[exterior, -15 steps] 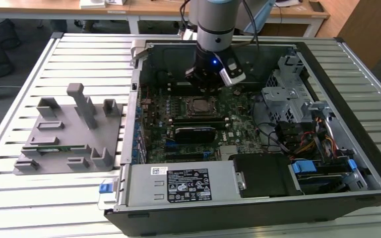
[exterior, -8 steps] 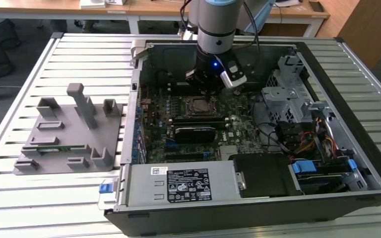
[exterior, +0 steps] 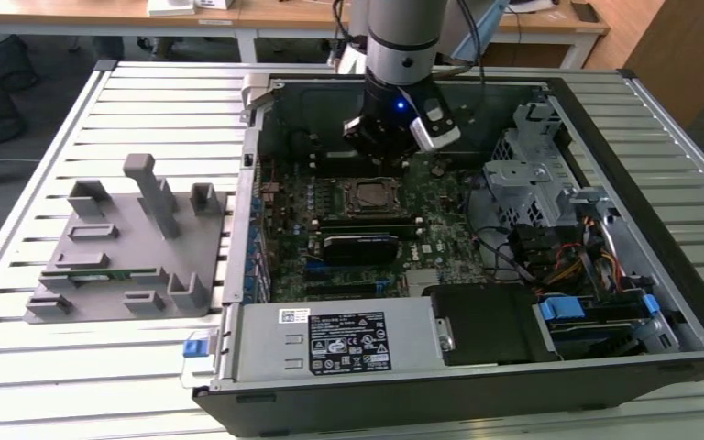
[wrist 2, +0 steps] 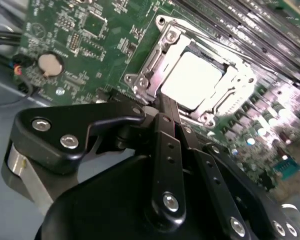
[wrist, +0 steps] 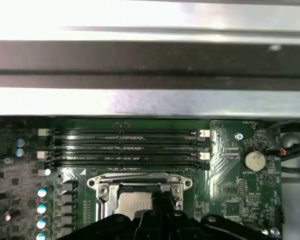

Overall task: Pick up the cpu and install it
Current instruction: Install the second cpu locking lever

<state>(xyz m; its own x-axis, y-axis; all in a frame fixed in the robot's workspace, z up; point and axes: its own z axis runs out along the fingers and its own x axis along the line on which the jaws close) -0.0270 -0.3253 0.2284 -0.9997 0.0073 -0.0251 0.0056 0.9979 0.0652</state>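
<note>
CPU seated in the socket; gripper directly above it, inside the computer case.

In the second wrist view the cpu (wrist 2: 192, 80) lies flat in the socket frame (wrist 2: 155, 57) on the green motherboard (wrist 2: 90, 30), its pale metal top level and square to the frame. The gripper (wrist 2: 165, 107) hangs just above the chip's near edge, its fingers drawn together with nothing between them. The exterior view shows the gripper (exterior: 383, 151) over the socket (exterior: 368, 194), with the grey parts tray (exterior: 132, 238) well apart on the exterior view's left. To do this step well, judge seating by an even gap along all four sides; any lift should be straight up, since sideways drag could shift the chip on its contacts.
</note>
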